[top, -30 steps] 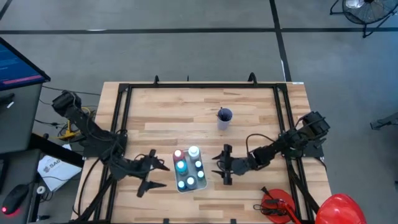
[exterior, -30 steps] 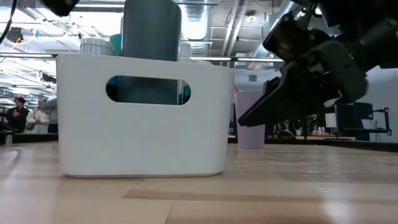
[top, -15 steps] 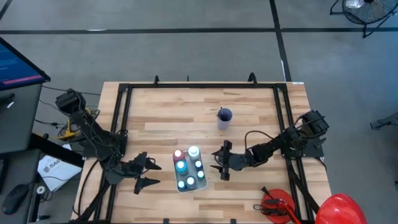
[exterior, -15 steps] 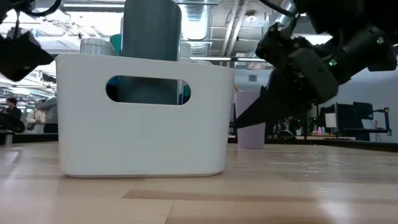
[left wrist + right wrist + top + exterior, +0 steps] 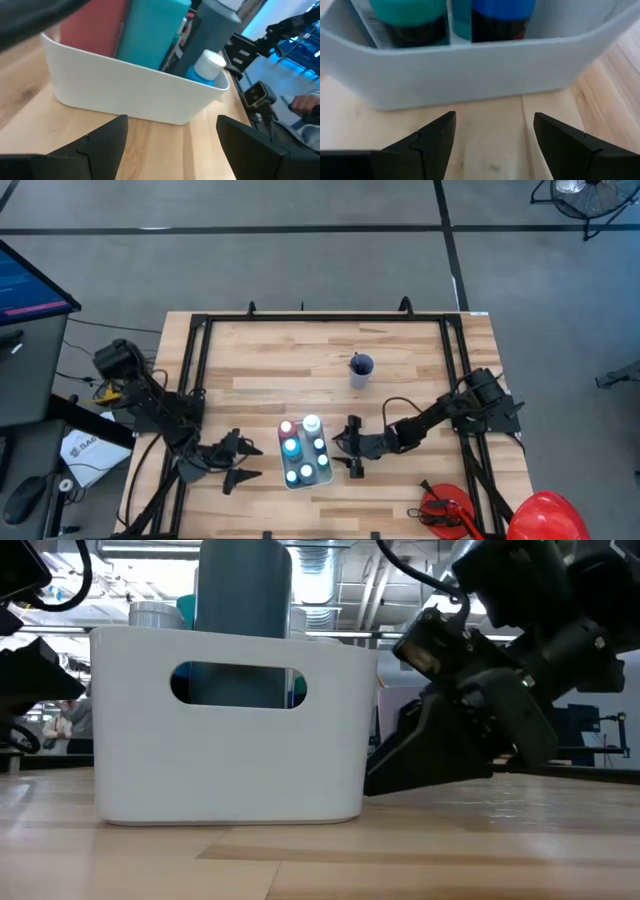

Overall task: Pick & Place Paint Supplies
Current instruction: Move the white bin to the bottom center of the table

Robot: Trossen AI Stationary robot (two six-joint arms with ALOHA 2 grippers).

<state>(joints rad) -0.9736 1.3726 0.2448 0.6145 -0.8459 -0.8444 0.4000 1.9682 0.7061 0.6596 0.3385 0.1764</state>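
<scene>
A white bin [image 5: 305, 452] stands near the table's front middle and holds several paint bottles [image 5: 300, 448] with white caps. Red, teal and light blue bottles [image 5: 150, 30] show above its rim. My left gripper [image 5: 248, 461] stands open, low over the table, just left of the bin, pointing at its side wall [image 5: 130, 95]. My right gripper [image 5: 347, 448] stands open just right of the bin, low and slanting down toward its wall [image 5: 470, 70]. Neither gripper has anything between its fingers. A dark-handled brush stands in a lilac cup [image 5: 360, 370] farther back.
The bin [image 5: 230, 730] rests flat on the wooden table. A black frame [image 5: 195, 380] runs around the table's edges. A big red helmet-like thing [image 5: 545, 515] and a red tool [image 5: 445, 508] lie at the near right corner. Bare wood lies behind the bin.
My left gripper has sunk toward the table beside the bin's left side and rolled about its own axis, staying open. My right gripper has come down and moved toward the table's left, closer to the bin's right wall, also open. The bin has kept still.
</scene>
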